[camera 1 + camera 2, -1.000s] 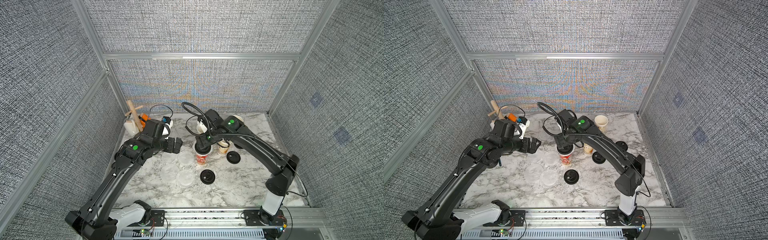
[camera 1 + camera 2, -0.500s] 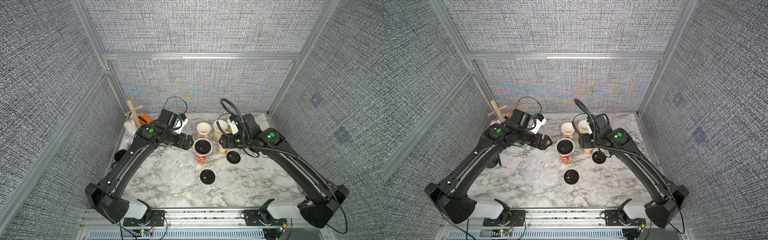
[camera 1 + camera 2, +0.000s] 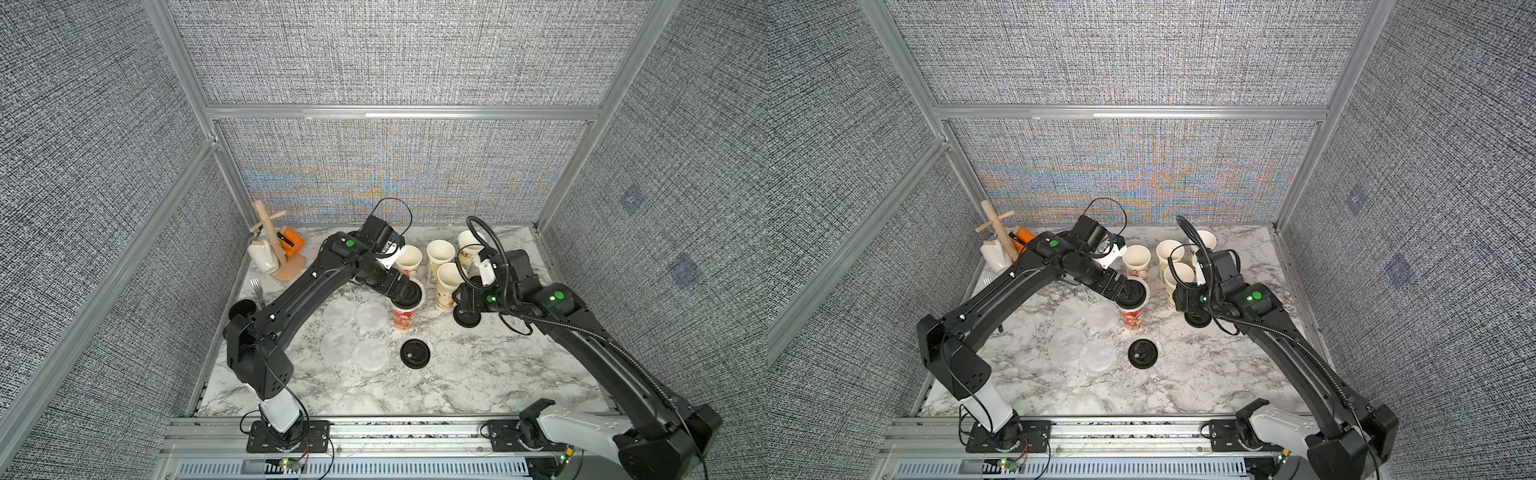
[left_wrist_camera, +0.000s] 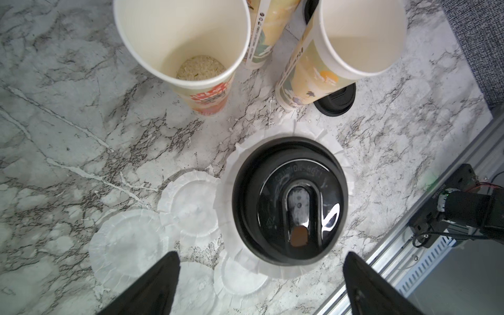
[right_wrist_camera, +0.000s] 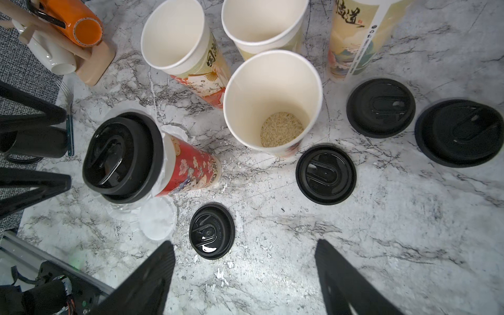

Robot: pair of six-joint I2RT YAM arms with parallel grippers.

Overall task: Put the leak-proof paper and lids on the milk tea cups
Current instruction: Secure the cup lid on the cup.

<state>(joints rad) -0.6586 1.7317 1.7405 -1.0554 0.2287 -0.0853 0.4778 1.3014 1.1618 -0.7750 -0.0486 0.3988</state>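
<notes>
Leak-proof paper crimped under black lid on red milk tea cup.
Four spare discs at cup's 8 o'clock; L gripper spread above lid, R gripper spread at 3 o'clock.

Five paper cups — one lidded. Five black lids. Five film discs — four loose, one under that lid. Three mugs, one fork, one wooden rack.

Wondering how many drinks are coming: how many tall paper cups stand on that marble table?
5. One red printed paper cup, capped by a black plastic lid, stands mid-table. Four open paper cups cluster just behind it. None appears hidden.
</notes>
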